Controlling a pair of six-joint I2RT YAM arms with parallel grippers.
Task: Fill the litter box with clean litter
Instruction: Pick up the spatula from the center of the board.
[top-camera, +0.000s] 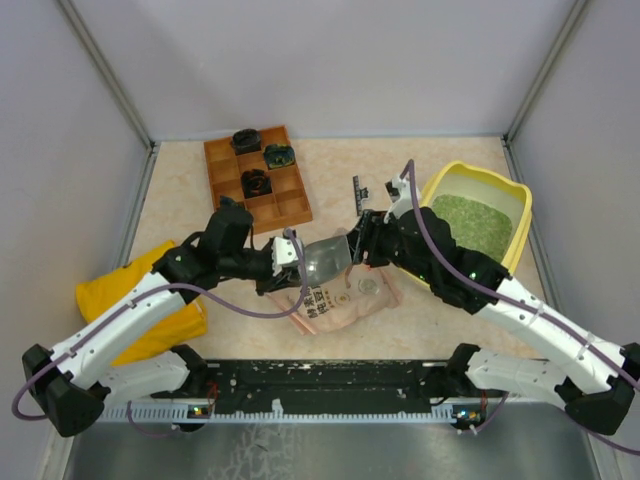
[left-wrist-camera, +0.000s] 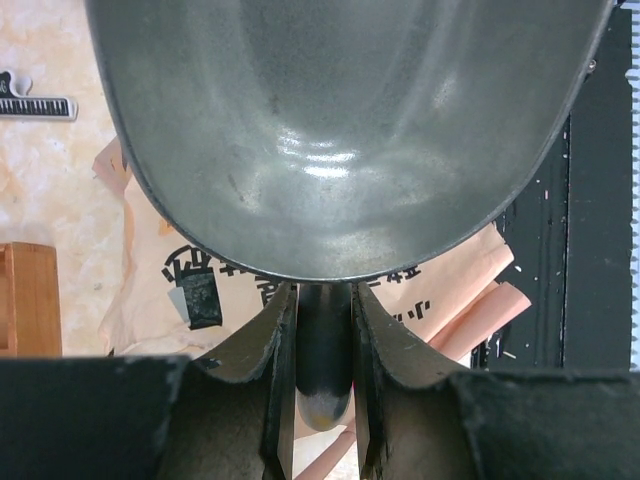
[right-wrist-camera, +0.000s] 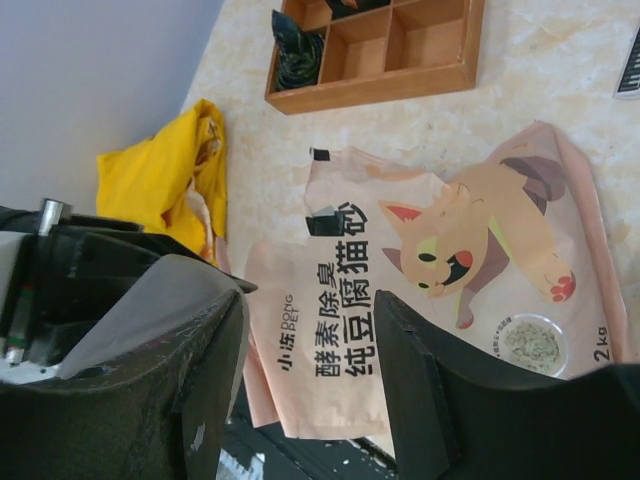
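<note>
The yellow litter box (top-camera: 519, 207) stands at the back right, with green clean litter (top-camera: 470, 222) lying inside it. My left gripper (top-camera: 293, 255) (left-wrist-camera: 322, 300) is shut on the handle (left-wrist-camera: 322, 350) of a grey scoop (top-camera: 326, 258) (left-wrist-camera: 340, 130); its bowl shows no granules. The scoop hangs over a pink pouch (top-camera: 340, 297) (right-wrist-camera: 400, 290) that lies flat on the table. My right gripper (top-camera: 362, 240) (right-wrist-camera: 312, 310) stands open just right of the scoop bowl, above the pouch, with nothing between its fingers. The scoop's grey wall (right-wrist-camera: 130, 310) sits outside its left finger.
A brown wooden compartment tray (top-camera: 285, 208) (right-wrist-camera: 380, 75) with dark items sits at the back left. A yellow cloth bag (top-camera: 140, 300) (right-wrist-camera: 165, 170) lies at the left. A small black strip (top-camera: 357, 192) lies between tray and litter box. A black rail (top-camera: 330, 385) runs along the near edge.
</note>
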